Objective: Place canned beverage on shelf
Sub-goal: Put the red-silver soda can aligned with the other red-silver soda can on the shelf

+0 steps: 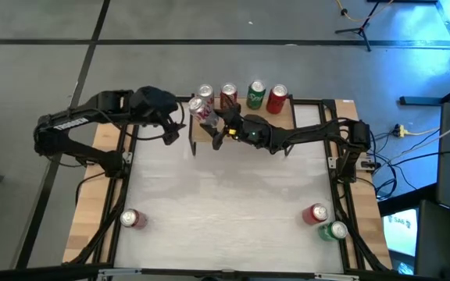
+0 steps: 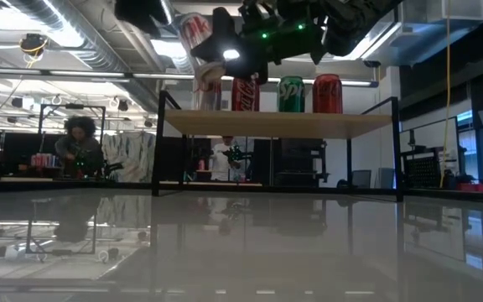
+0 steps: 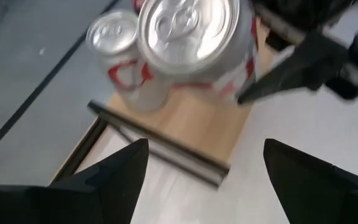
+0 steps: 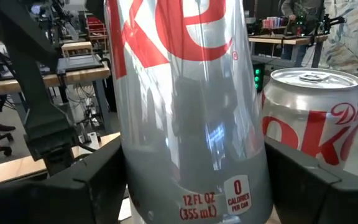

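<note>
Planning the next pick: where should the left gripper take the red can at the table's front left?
Grip the red can across its round mid-body, probably coming from above with the left gripper; it sits alone, so both fingers have room.

A large white-topped table with wooden side strips (image 1: 225,211) is carrying a low light-wood plank shelf on thin black legs (image 1: 283,119), plus two red cans (image 1: 133,219) (image 1: 315,213) and a green can (image 1: 334,231). On the shelf four cans are standing in a row: silver (image 1: 205,93), dark red (image 1: 228,95), green (image 1: 256,94), red (image 1: 278,98).

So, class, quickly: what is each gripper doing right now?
Left gripper: open, empty, hovering by the shelf.
Right gripper: closed on a silver Diet Coke can above the shelf.
</note>
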